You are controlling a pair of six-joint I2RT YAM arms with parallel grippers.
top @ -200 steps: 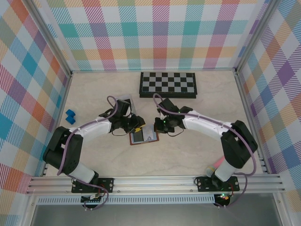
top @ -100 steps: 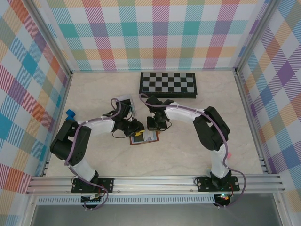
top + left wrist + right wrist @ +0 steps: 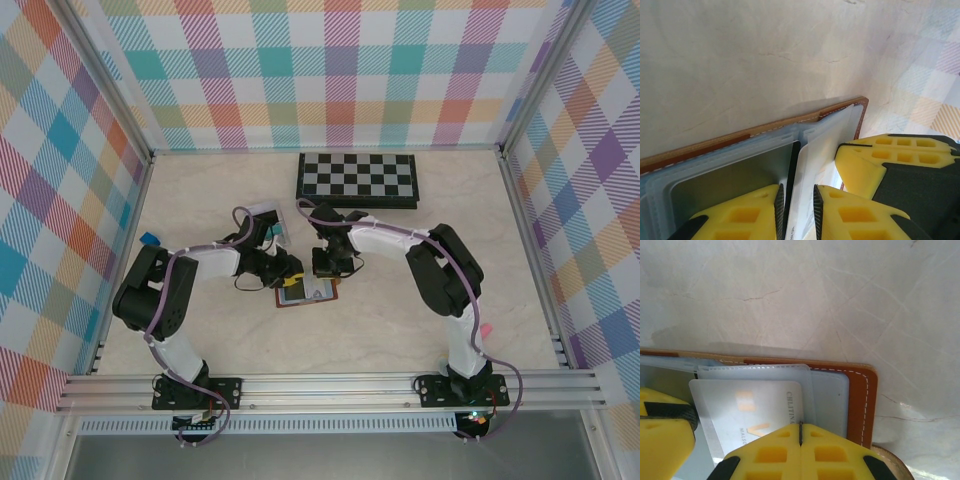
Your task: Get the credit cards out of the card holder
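Observation:
The card holder [image 3: 318, 296] lies spread open on the table, brown leather rim [image 3: 860, 395] around blue-grey lining. My left gripper [image 3: 288, 274] is at its left half. In the left wrist view this gripper [image 3: 797, 192] is open, straddling the edge of a dark credit card [image 3: 725, 175] and a clear sleeve page [image 3: 827, 140]. My right gripper [image 3: 325, 268] is at the holder's far edge. Its fingers [image 3: 801, 427] are shut tip to tip over a clear sleeve holding a pale card [image 3: 747, 407] with orange print.
A black-and-grey chessboard [image 3: 357, 180] lies at the back. A clear plastic tray [image 3: 266, 216] sits behind the left arm. A small blue block [image 3: 148, 238] rests by the left wall, and a pink object [image 3: 487, 329] lies near the right arm's base.
The right gripper moved left along the holder's far edge and its arm folded inward. The left arm also folded closer. The card holder stayed in place.

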